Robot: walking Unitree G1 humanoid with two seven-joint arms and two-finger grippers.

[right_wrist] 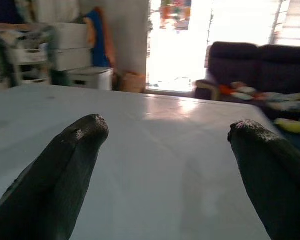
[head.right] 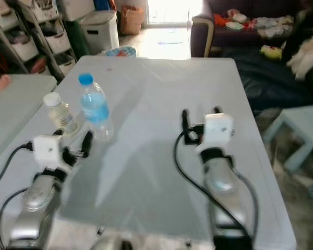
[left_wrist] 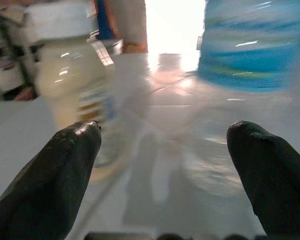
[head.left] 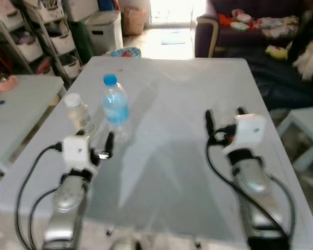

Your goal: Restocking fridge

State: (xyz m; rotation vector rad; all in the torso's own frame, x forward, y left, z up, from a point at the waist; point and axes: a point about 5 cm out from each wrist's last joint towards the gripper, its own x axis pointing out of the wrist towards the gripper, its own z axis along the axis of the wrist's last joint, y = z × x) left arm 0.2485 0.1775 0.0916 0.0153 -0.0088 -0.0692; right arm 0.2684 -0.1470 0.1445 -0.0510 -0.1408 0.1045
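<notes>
A pale grey table [head.left: 198, 104] is standing in a cluttered living room, with a dark sofa [head.left: 261, 26] beyond its far edge and storage shelves [head.left: 47, 36] to the left. Near its left edge a blue-capped water bottle [head.left: 116, 107] and a white-capped bottle [head.left: 79, 113] are standing upright, just beside each other, neither gripped. The left gripper [head.left: 96, 147] is hovering before them, fingers spread; the right gripper [head.left: 224, 117], also spread, is waiting over bare tabletop. Restocking seems barely begun: both bottles are awaiting pickup.

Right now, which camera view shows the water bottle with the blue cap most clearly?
The left eye view: the whole water bottle stands slightly blurred on the table, beside a white-capped bottle. The right eye view shows it similarly. The left wrist view shows only its blurred label and clear lower part.
</notes>
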